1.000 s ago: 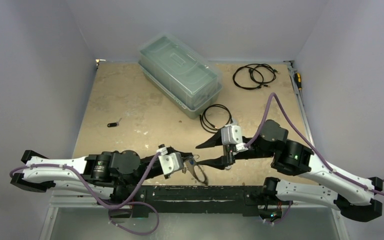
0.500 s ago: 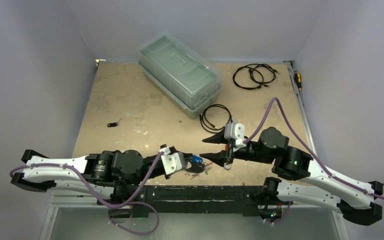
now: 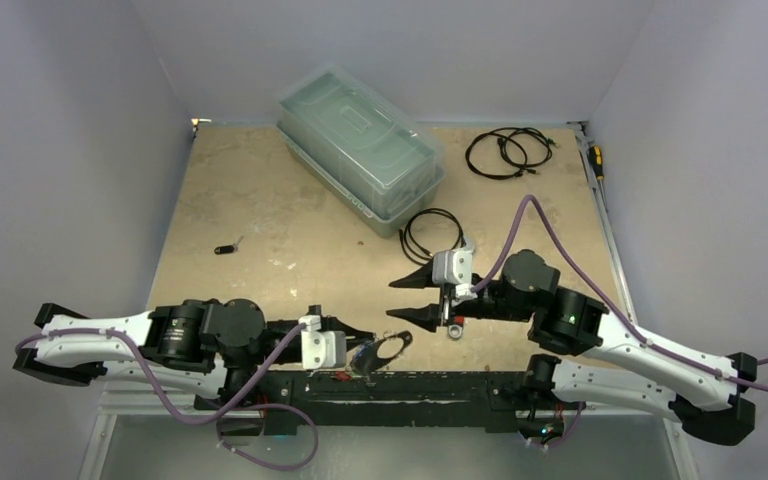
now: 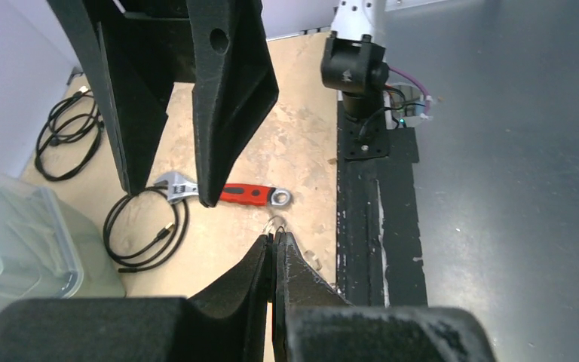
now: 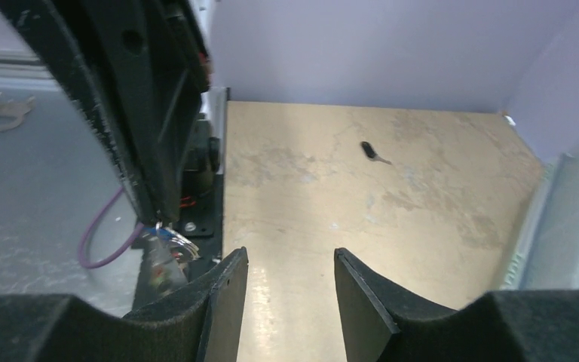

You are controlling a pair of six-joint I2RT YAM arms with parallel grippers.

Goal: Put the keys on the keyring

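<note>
My left tool [image 4: 274,241] is pressed fully shut, its two black wedge-shaped fingers meeting flat, and a thin silvery wire of the keyring [image 3: 390,347] is pinched at their tips. The loop hangs out past the fingertips, over the near edge of the bench [image 3: 260,200], a little right of its middle. From the right wrist camera I see a small bunch of keys [image 5: 167,241] dangling on it just under the tool. There is a glint of metal and what may be a blue tag, but that patch is too blurred for me to be sure.

My right tool [image 5: 290,285] stands about half open with nothing between its matte black fingers and touching nothing. It hovers just beyond the keyring, toward the far edge.

The wrench [image 4: 234,194], with its red grip and bright steel head, lies flat on the sandy, mottled bench below the right tool. Black coiled cables [image 4: 143,226] lie beside its head.

A loose black-tagged key [image 3: 225,249] lies well apart, near the left edge. A clear, ribbed plastic box [image 3: 360,150] sits at an angle by the far edge.
</note>
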